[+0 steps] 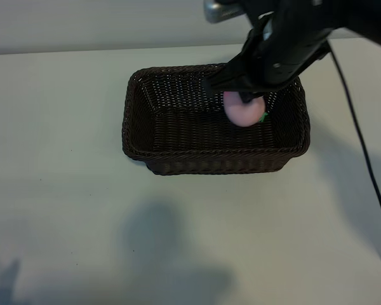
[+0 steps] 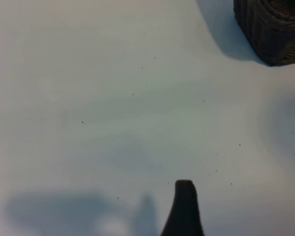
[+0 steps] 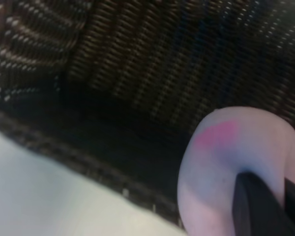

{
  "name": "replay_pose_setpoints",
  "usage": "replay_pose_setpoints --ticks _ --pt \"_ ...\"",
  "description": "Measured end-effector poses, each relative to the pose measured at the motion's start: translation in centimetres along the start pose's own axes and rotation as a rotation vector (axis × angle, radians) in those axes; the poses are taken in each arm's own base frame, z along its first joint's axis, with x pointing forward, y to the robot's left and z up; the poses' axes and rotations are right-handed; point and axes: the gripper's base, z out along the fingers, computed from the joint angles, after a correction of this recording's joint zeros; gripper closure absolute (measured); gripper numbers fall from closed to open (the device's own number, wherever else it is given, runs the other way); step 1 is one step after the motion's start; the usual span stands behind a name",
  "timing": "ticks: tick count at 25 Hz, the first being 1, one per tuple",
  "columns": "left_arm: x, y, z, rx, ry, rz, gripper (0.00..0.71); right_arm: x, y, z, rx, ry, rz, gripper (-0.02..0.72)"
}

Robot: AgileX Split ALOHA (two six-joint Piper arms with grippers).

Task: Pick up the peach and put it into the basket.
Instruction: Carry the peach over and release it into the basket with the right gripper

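Observation:
The dark-brown wicker basket [image 1: 216, 162] stands on the white table at the middle back. The pale-pink peach [image 1: 241, 113] hangs above the basket's right half, its green leaf mark toward the right, and my right gripper [image 1: 246, 96] comes down from above, shut on it. In the right wrist view the peach [image 3: 221, 162] fills the corner with a black finger [image 3: 255, 206] pressed on it, and the basket's woven wall [image 3: 152, 64] lies behind. My left arm is outside the exterior view. Its wrist view shows one black fingertip [image 2: 184, 206] over bare table, apart from a basket corner [image 2: 273, 29]; it holds nothing.
The right arm's black cable [image 1: 362, 146] trails down the right side of the table [image 1: 63, 210]. Arm shadows fall on the table's front part. White tabletop surrounds the basket on all sides.

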Motion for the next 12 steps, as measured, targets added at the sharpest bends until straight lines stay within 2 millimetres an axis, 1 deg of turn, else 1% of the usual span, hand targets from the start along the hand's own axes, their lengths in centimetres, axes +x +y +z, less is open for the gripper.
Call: replay_pose_setpoints --ticks 3,6,9,12 --pt "0.0 0.0 0.0 0.000 0.000 0.000 0.114 -0.5 0.0 3.0 0.008 0.033 -0.012 0.659" --pt "0.0 0.0 0.0 0.000 0.000 0.000 0.114 -0.6 0.0 5.7 0.012 0.059 -0.019 0.659" --pt "0.0 0.0 0.0 0.000 0.000 0.000 0.114 -0.3 -0.1 7.5 0.018 0.091 -0.021 0.659" --pt "0.0 0.0 0.0 0.000 0.000 0.000 0.114 -0.2 -0.2 8.2 0.020 0.104 -0.026 0.649"
